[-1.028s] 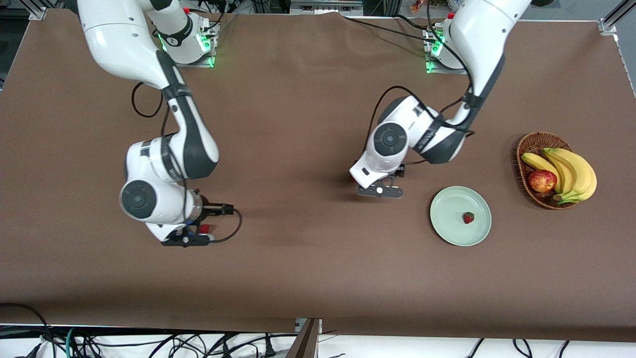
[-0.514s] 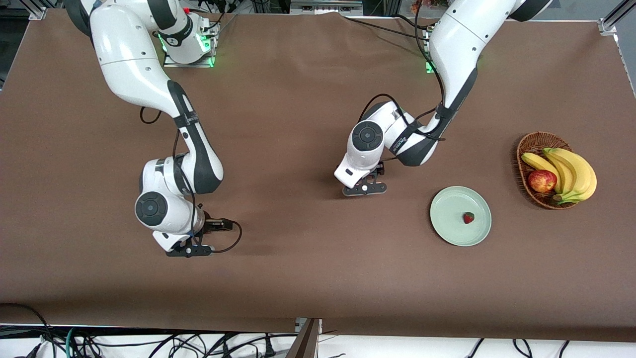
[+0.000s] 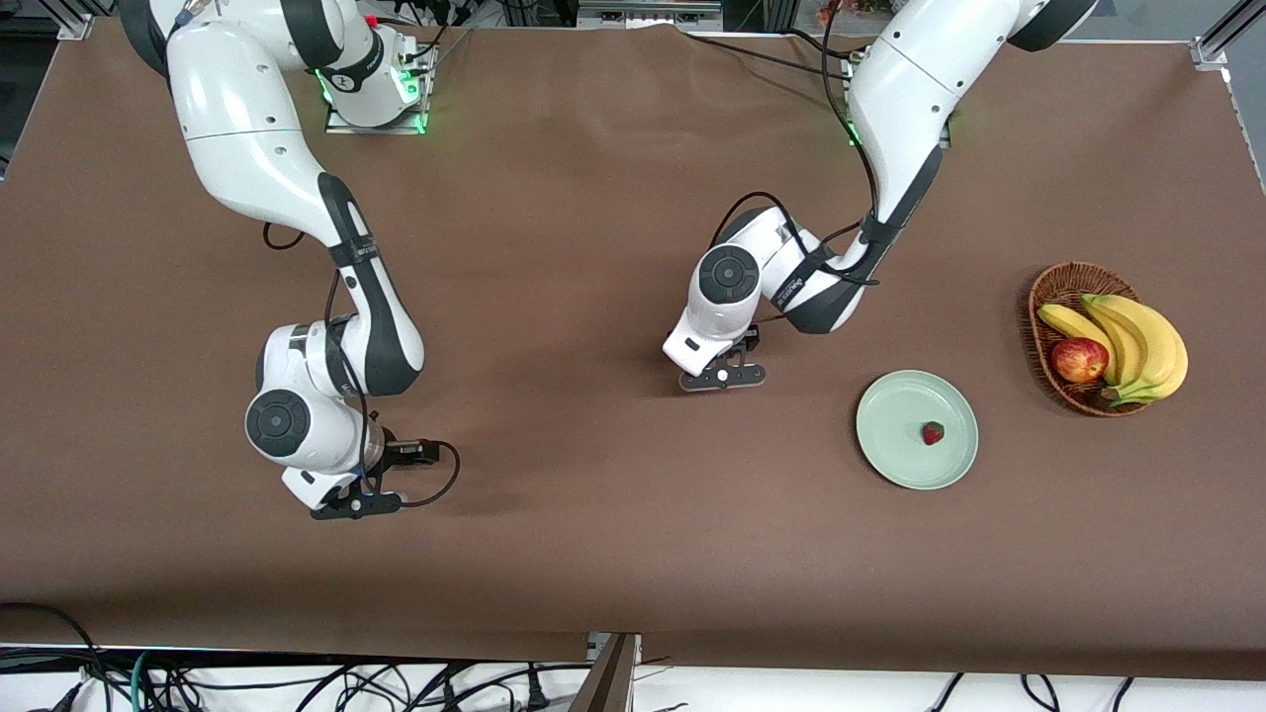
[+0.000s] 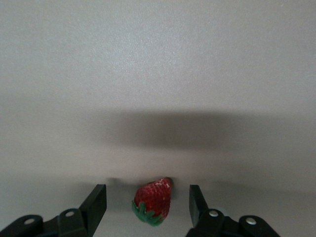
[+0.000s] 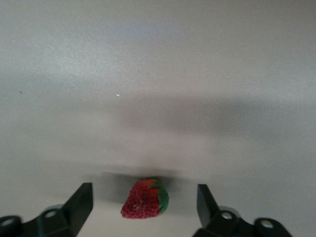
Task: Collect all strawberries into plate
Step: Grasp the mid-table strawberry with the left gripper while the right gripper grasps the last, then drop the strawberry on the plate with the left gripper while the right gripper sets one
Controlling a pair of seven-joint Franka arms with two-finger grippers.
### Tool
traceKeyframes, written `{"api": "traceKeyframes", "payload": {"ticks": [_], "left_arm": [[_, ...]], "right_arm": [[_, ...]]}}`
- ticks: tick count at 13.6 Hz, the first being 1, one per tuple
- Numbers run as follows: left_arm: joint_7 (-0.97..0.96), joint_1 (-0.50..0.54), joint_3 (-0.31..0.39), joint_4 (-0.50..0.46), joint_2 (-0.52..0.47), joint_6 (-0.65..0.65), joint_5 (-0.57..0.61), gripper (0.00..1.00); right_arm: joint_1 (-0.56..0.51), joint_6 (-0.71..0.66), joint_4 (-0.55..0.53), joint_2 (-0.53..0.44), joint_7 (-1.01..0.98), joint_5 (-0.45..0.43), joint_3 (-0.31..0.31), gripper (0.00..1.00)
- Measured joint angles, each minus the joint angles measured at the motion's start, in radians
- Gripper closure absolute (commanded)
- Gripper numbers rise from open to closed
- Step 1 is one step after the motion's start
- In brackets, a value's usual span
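Brown cloth-covered table [image 3: 593,544] fills the room's centre under even overhead light.
Silver aluminium frame posts [image 3: 1215,40] stand at the 1 and 11 o'clock corners; a tangle of black cables [image 3: 297,682] lies on the white floor along 6 o'clock; a brown woven wicker basket [image 3: 1050,297] holding yellow bananas [image 3: 1147,336] and a red-yellow apple [image 3: 1078,359] sits at 3 o'clock.

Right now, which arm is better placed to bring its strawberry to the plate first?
Left. Both grippers, left gripper and right gripper, straddle a strawberry with open fingers, but the left gripper is down much closer to the plate.
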Motion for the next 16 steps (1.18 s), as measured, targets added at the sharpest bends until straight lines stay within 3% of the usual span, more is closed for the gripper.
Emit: {"api": "traceKeyframes", "payload": {"ticks": [1,4,7,12,16], "left_arm": [[-0.002,-0.001,0.000,0.000,0.000,0.000,0.000,0.50],[-0.003,-0.007,0.000,0.000,0.005,0.000,0.000,0.80],[-0.005,-0.010,0.000,0.001,0.006,0.000,0.000,0.89],[0.031,-0.001,0.009,0.019,-0.012,-0.090,0.005,0.90],[0.294,0.083,0.014,0.040,-0.101,-0.275,0.009,0.90]], "right_arm": [[0.000,0.002,-0.005,0.001,0.000,0.000,0.001,0.36],[0.003,0.005,-0.013,0.002,-0.003,0.000,0.003,0.65],[0.003,0.007,-0.013,0.002,-0.004,0.000,0.003,0.87],[0.010,0.005,-0.012,0.001,0.016,0.001,0.013,0.91],[0.065,-0.016,-0.009,-0.004,0.153,0.002,0.025,0.91]]}}
